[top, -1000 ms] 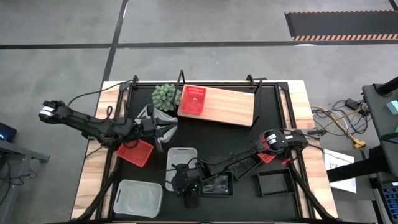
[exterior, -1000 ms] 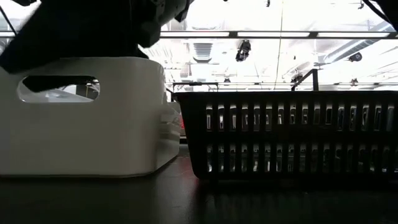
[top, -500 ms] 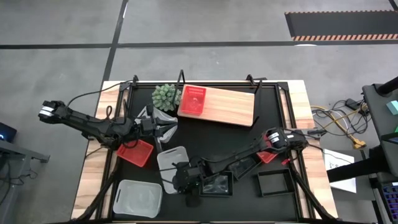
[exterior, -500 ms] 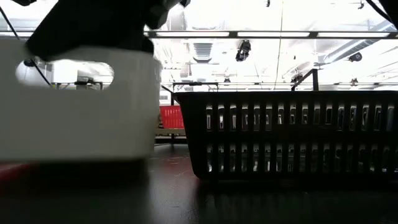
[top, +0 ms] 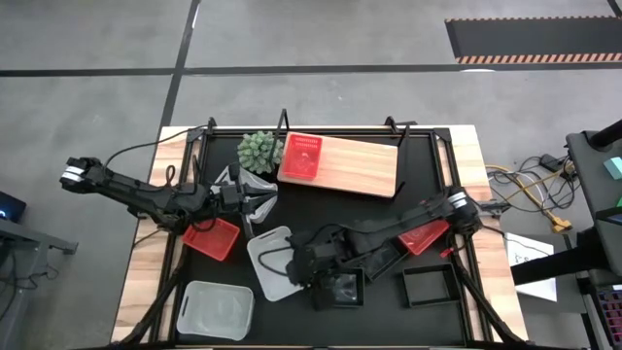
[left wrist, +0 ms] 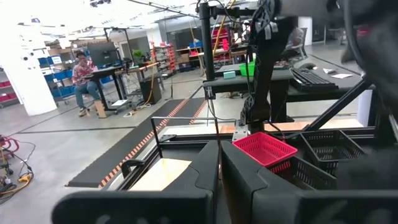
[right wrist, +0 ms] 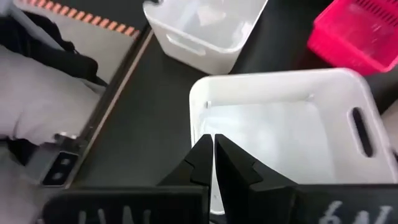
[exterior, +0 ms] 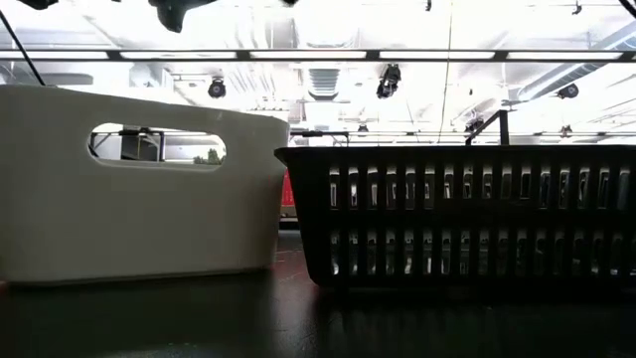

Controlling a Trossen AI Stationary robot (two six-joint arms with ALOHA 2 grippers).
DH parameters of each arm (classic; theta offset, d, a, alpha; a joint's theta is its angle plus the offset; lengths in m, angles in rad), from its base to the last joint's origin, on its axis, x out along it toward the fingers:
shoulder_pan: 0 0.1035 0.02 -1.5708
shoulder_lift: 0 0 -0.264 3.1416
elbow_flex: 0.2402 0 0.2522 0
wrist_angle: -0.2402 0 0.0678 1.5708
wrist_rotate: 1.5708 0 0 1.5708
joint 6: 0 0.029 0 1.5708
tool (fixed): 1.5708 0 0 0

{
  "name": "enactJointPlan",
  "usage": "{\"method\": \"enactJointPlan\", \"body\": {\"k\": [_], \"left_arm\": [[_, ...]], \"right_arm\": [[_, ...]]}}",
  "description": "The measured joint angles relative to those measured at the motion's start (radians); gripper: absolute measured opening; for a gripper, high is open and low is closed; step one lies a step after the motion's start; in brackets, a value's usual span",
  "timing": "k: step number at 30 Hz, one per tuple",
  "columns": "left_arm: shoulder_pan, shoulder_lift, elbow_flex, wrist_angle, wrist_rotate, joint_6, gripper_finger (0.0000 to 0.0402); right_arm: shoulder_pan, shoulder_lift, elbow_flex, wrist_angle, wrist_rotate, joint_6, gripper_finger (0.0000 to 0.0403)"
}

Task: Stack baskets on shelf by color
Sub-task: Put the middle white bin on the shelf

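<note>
Right hand (right wrist: pixel 213 149) raised above white basket (top: pixel 275 261) — basket skewed, long axis diagonal across mat.

Shelf (top: pixel 355 167) sits at the back of the tabletop (top: pixel 321 209) with one basket (top: pixel 300 157) on its left end, plant (top: pixel 259 150) just left of that. Remaining baskets are scattered nearer the front.

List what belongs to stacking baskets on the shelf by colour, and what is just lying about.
Job: shelf; red basket on shelf; loose red baskets; angled white basket; near-left white basket; black baskets.
Lying about: green plant; cables beside the table.
</note>
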Motion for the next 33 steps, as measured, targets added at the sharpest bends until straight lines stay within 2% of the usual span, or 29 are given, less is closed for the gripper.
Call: {"method": "enactJointPlan", "body": {"k": [4,7,17,21,24,26,33], "left_arm": [[0.000,0.000,0.000,0.001,0.000,0.000,0.0000],[0.000,0.000,0.000,0.003,0.000,0.001,0.0000],[0.000,0.000,0.000,0.005,0.000,0.001,0.0000],[0.000,0.000,0.000,0.004,0.000,0.000,0.0000],[0.000,0.000,0.000,0.004,0.000,0.000,0.0000],[0.000,0.000,0.000,0.002,0.000,0.000,0.0000],[0.000,0.000,0.000,0.002,0.000,0.000,0.0000]], "right_arm": [[0.001,-0.035,-0.015,0.006,-0.001,0.015,0.0012],[0.007,-0.027,-0.038,0.009,-0.001,0.008,0.0031],[0.007,0.112,-0.091,0.156,-0.001,0.063,0.0195],[0.001,0.170,-0.087,0.191,-0.010,0.062,0.0236],[-0.013,0.197,-0.085,0.206,-0.099,0.084,0.0247],[-0.020,0.207,-0.085,0.224,-0.111,0.095,0.0245],[-0.033,0.246,-0.084,0.246,-0.166,0.095,0.0198]]}}
